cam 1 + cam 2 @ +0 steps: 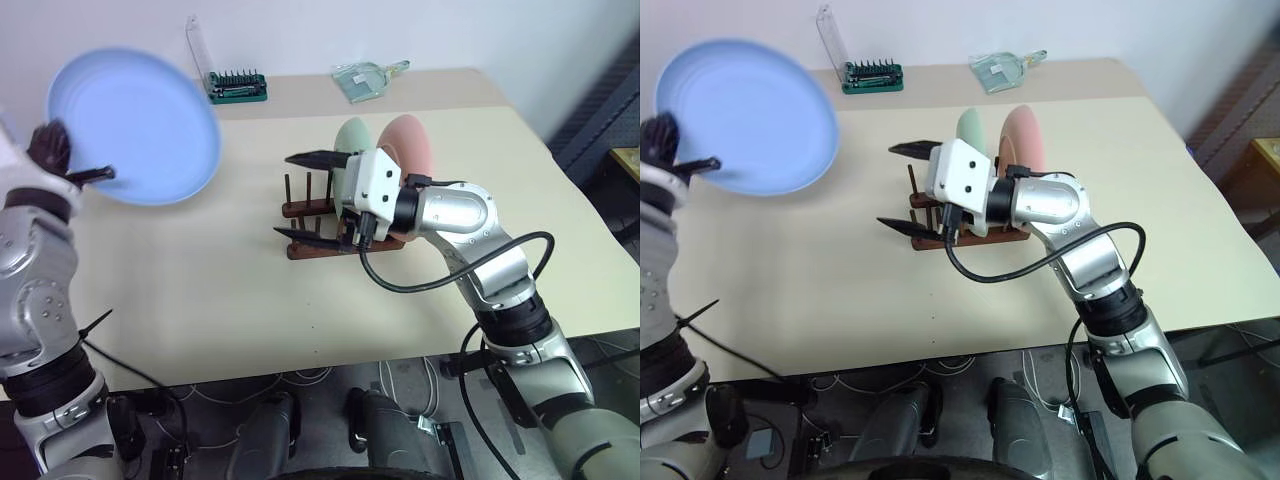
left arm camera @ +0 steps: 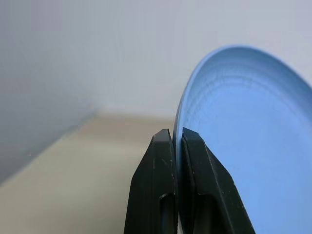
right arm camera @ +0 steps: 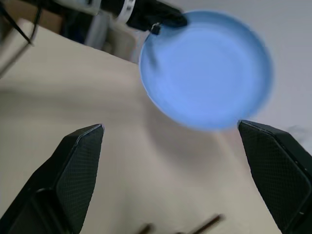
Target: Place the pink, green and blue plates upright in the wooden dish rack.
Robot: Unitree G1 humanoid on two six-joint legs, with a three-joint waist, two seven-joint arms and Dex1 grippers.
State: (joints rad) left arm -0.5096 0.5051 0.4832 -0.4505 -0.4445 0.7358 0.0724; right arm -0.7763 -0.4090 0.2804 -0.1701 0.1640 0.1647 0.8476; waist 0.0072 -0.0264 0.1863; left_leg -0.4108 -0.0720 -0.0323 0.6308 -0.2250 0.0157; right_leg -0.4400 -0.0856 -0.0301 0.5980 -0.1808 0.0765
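The right end effector (image 1: 303, 196) hangs with its two black fingers wide apart and holds nothing. It hides part of the small dark brown wooden dish rack (image 1: 300, 209) on the pale bench (image 1: 220, 290). The round green plate (image 1: 352, 140) and round pink plate (image 1: 410, 145) stand upright in the rack, partly covered. The left end effector (image 2: 177, 139) is pinched tight on the rim of the round blue plate (image 1: 135, 125), up in the air. A green tool holder (image 1: 237, 86) sits at the back.
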